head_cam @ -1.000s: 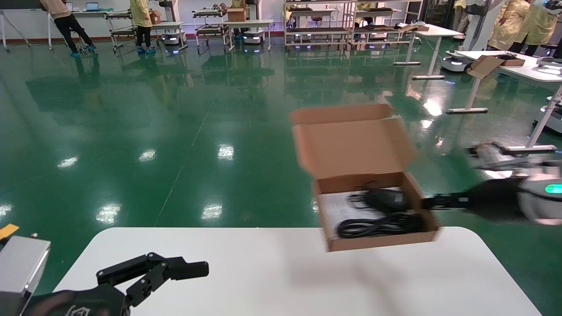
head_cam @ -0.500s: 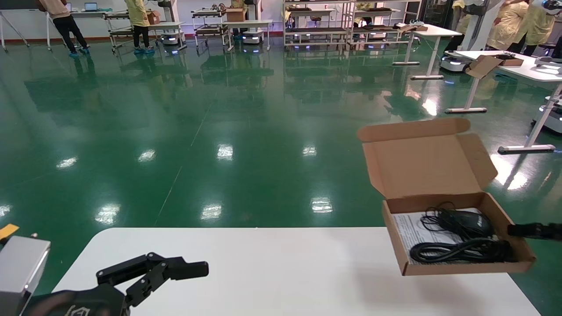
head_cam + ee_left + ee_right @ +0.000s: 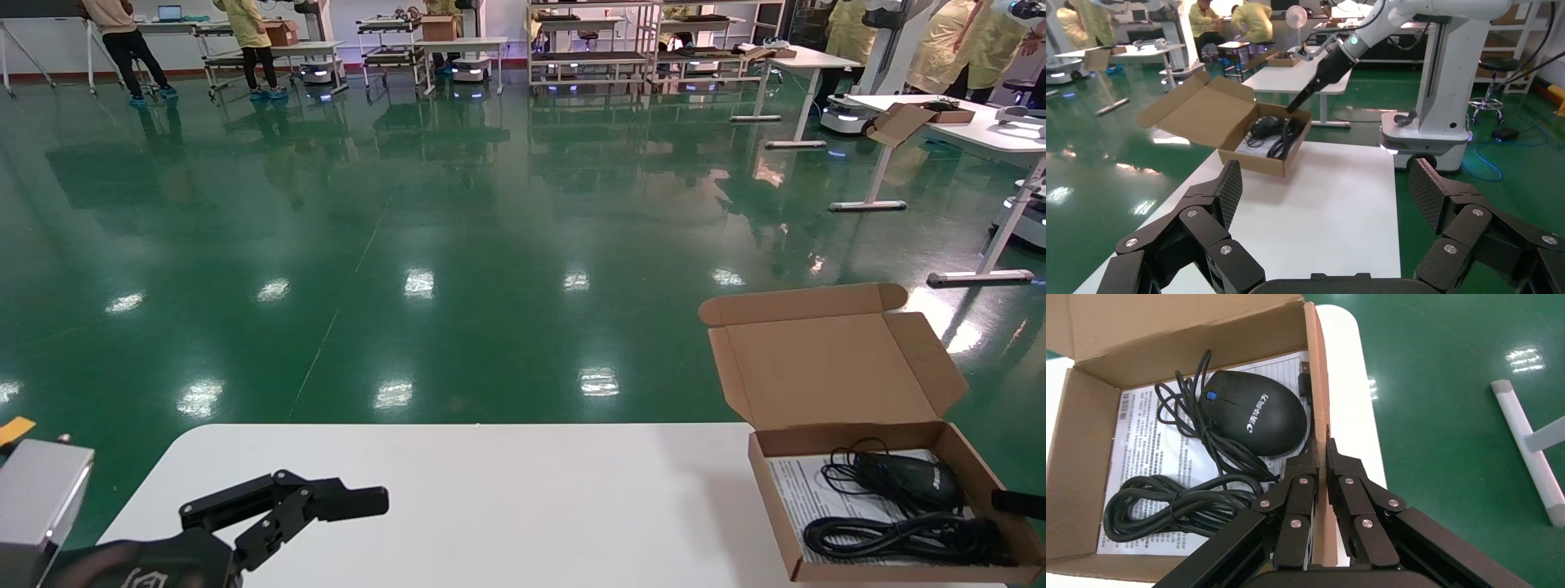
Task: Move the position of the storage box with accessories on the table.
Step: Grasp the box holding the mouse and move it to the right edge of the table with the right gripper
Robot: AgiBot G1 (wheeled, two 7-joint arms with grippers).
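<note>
Right wrist view, right pincer clamped on storage box wall

Storage box: brown cardboard, lid open | right end of white surface | holds mouse, coiled cable, printed sheet

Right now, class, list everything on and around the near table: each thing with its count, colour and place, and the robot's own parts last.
table: one, white, nearest the robot.
storage box: one, brown cardboard, lid open, at the table's right end.
mouse: one, black with a thin cord, inside the box on the paper.
coiled cable: one, black, inside the box beside the mouse.
paper sheet: one, white, printed, lining the box bottom.
floor: green, glossy, beyond the table.
left gripper: black, open, over the table's left end.
right gripper: black, shut on the box's side wall.
</note>
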